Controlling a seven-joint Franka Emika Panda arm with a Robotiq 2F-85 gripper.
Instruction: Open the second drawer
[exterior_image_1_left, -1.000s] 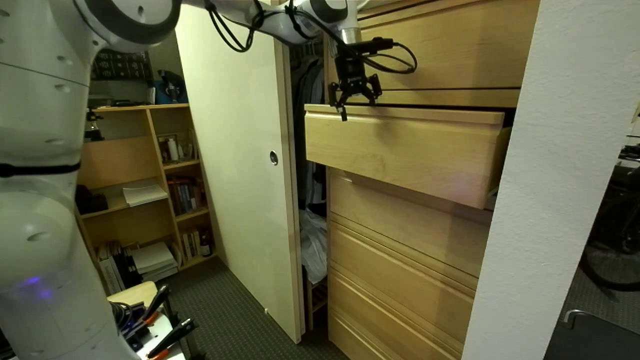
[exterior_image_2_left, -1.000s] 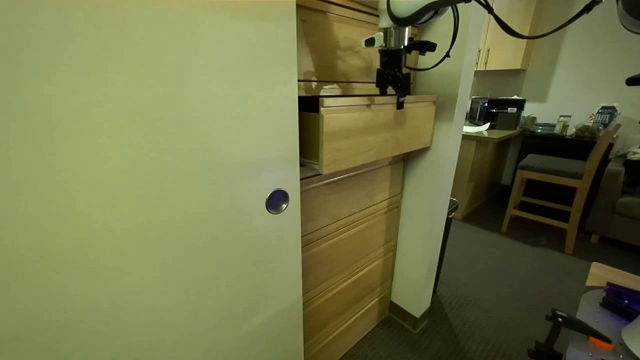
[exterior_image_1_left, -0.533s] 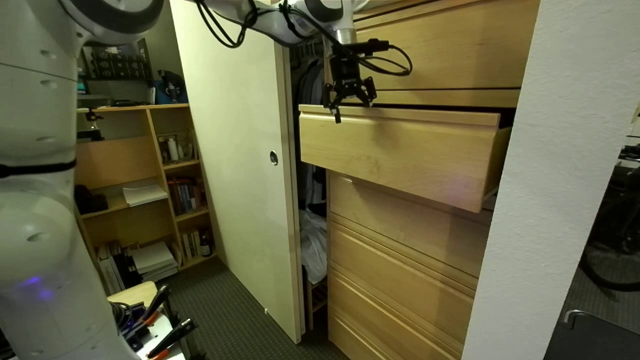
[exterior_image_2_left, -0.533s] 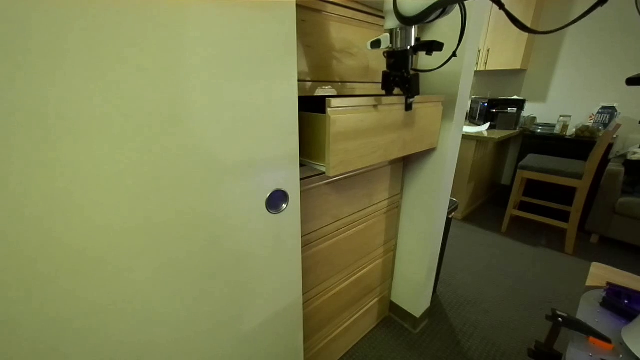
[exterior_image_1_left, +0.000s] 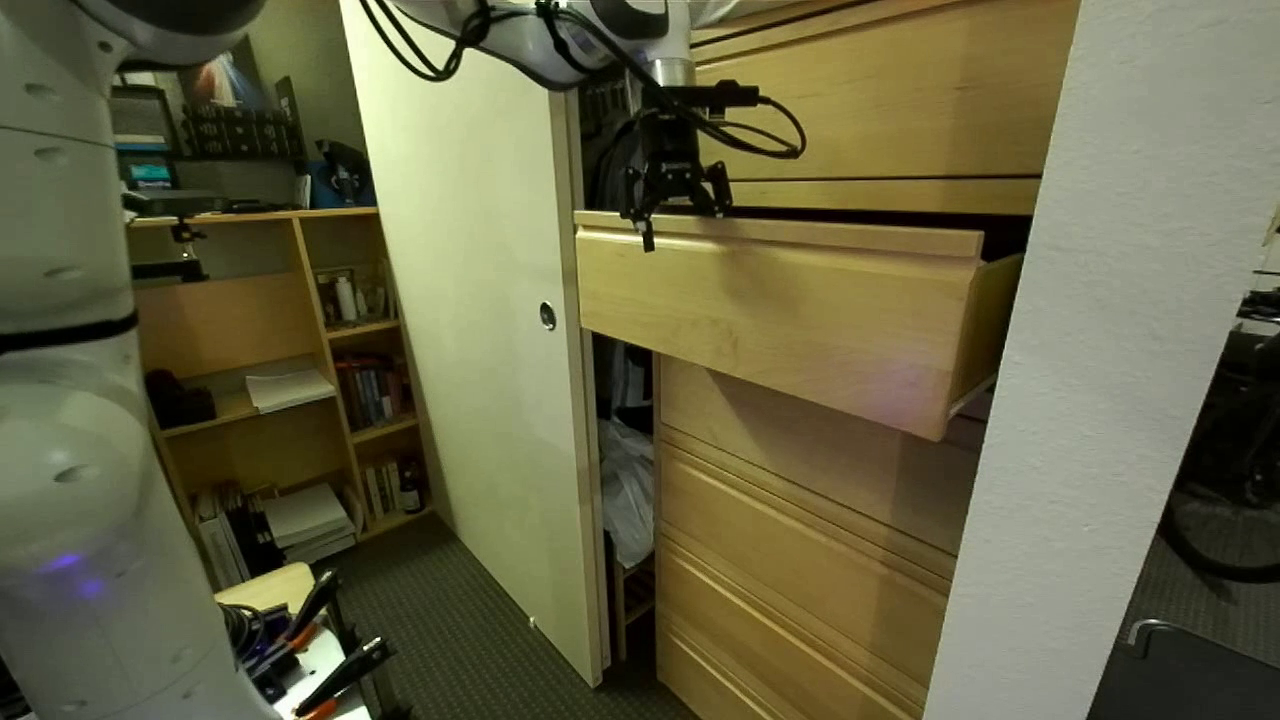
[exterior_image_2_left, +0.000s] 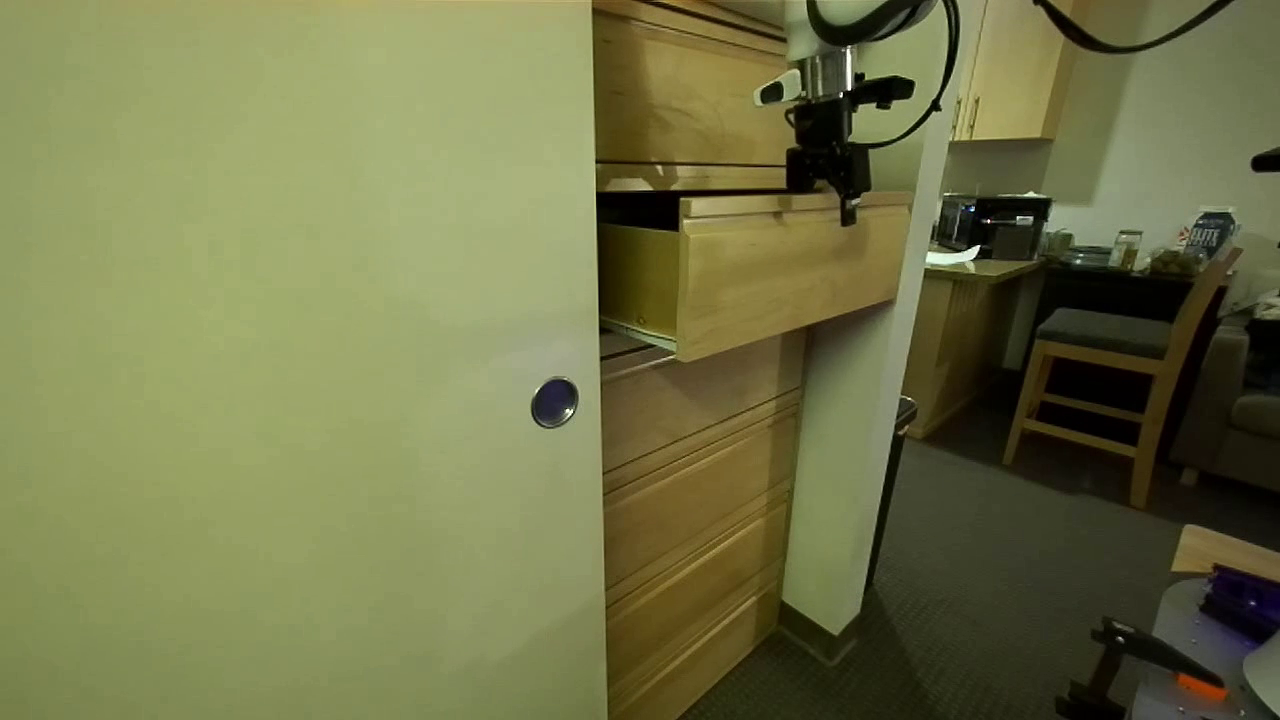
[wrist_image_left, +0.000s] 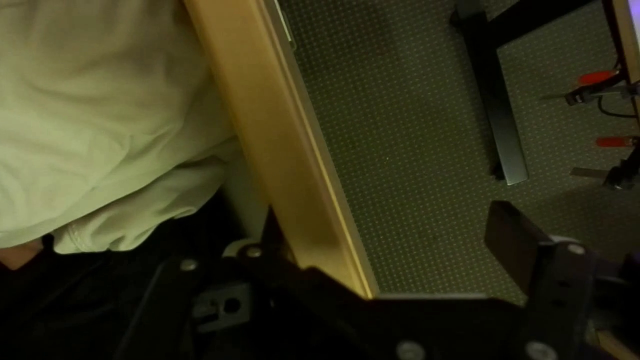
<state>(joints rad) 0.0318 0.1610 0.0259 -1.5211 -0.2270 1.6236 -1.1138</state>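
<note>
The second drawer (exterior_image_1_left: 770, 320) is a wide blond-wood box with a flat front, and it stands pulled out of the cabinet. It shows in both exterior views (exterior_image_2_left: 790, 275), with its side wall and a rail exposed. My gripper (exterior_image_1_left: 684, 224) points down over the drawer's top edge; it also shows in an exterior view (exterior_image_2_left: 828, 204). In the wrist view my gripper (wrist_image_left: 387, 225) is open and straddles the front panel (wrist_image_left: 285, 135). One finger is inside, close against the panel's inner face. The other finger is outside over the carpet, apart from the panel.
Light cloth (wrist_image_left: 100, 125) lies inside the drawer. Closed matching drawer fronts (exterior_image_1_left: 790, 540) are below and one (exterior_image_1_left: 890, 110) is above. A cream door panel (exterior_image_1_left: 470, 300) stands beside the drawer, and a white wall (exterior_image_1_left: 1110, 300) on its other side. Clamps (exterior_image_1_left: 340, 675) sit by the robot base.
The drawer has slid further out of the cabinet, and my gripper has moved outward with it. More of the drawer's side wall and rail shows now.
</note>
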